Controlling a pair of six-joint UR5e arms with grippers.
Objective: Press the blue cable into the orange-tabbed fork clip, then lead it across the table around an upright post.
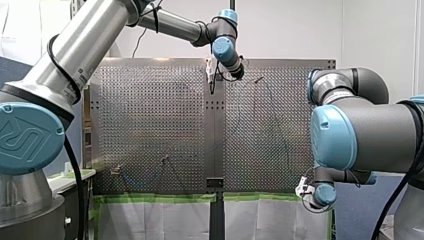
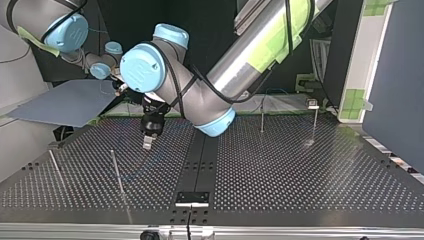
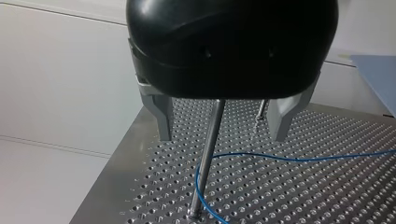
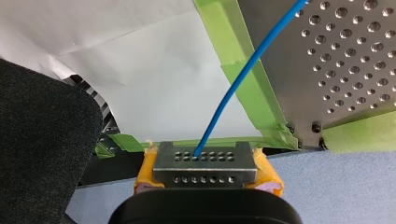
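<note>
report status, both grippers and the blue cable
Left gripper jaws open, clear of thin upright metal post. Right gripper shut on blue cable. Cable bends round post's base.

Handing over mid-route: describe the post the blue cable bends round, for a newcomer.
Find my left gripper, black with metal fingers, over the perforated table. The upright post stands beyond those fingers. Unlike the farther post, it has the blue cable curving round its foot.

Top view, lower left of frame: two posts (image 2: 117, 172) on the table (image 2: 300, 170). Upper right: two further posts (image 2: 262, 117). Centre-left: our left gripper (image 2: 149, 141) above the table. Left wrist view: one post (image 3: 208, 158) ahead of our gripper, cable (image 3: 289, 158) bending beside its foot.
</note>
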